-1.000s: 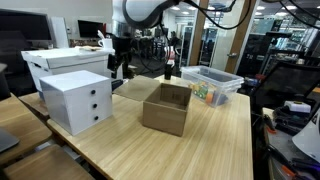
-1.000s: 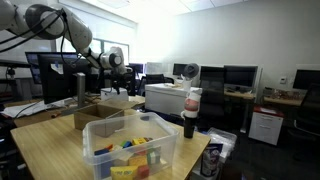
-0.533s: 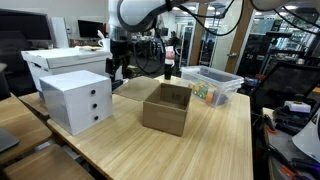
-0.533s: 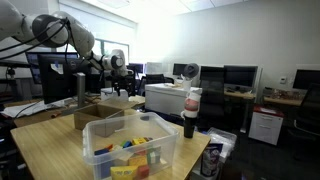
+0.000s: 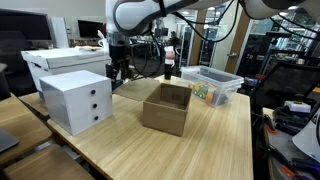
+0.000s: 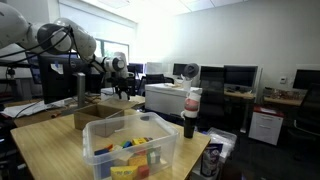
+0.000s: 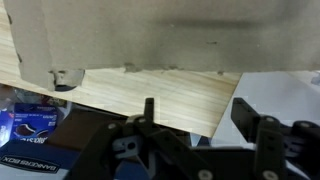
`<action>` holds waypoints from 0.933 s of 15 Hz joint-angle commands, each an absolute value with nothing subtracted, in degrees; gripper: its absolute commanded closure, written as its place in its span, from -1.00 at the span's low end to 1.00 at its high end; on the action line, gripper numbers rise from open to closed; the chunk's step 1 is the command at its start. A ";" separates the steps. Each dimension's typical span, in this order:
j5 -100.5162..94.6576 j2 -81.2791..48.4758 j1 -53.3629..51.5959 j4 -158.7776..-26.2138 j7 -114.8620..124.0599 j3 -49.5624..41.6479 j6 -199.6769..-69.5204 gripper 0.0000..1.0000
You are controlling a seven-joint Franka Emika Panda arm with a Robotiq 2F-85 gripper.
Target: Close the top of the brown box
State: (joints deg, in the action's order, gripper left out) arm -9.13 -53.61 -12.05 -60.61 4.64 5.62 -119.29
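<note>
The brown box (image 5: 166,110) stands open-topped in the middle of the wooden table and also shows in an exterior view (image 6: 98,113). One of its flaps (image 5: 134,88) lies folded out towards the back. My gripper (image 5: 118,73) hangs behind the box, above the flap's far end, and is also seen in an exterior view (image 6: 124,90). In the wrist view its jaws (image 7: 197,115) are open and empty. Brown cardboard (image 7: 150,35) fills the top of that view, with the wooden table (image 7: 150,92) below it.
A white drawer unit (image 5: 78,100) stands beside the box. A clear plastic bin (image 5: 211,85) of coloured items and a dark bottle (image 5: 168,68) are at the back. The wrist view shows a blue packet (image 7: 30,125) past the table edge.
My gripper has moved slightly sideways and lower towards the box's folded-out flap. The box has not moved.
</note>
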 commanded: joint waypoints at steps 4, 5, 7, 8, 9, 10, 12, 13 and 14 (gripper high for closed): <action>-7.48 -56.03 -12.33 -56.97 2.68 4.72 -114.73 0.30; -7.47 -56.08 -12.38 -56.59 2.81 4.62 -113.35 0.42; -7.49 -55.50 -12.72 -55.41 4.04 4.07 -108.43 0.65; -7.51 -55.32 -12.78 -54.76 4.11 3.95 -106.31 0.78; -7.55 -55.07 -12.86 -54.13 4.19 3.90 -104.67 0.86; -7.79 -54.86 -13.07 -53.40 4.41 3.71 -103.01 0.91; -8.80 -54.19 -12.65 -52.40 5.03 4.76 -100.34 0.96; -8.94 -53.80 -12.82 -51.83 5.42 4.71 -99.18 0.99; -8.88 -53.58 -12.86 -51.32 5.72 4.77 -98.52 1.00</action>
State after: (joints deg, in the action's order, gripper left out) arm -9.07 -55.28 -12.42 -52.11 4.78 4.84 -102.29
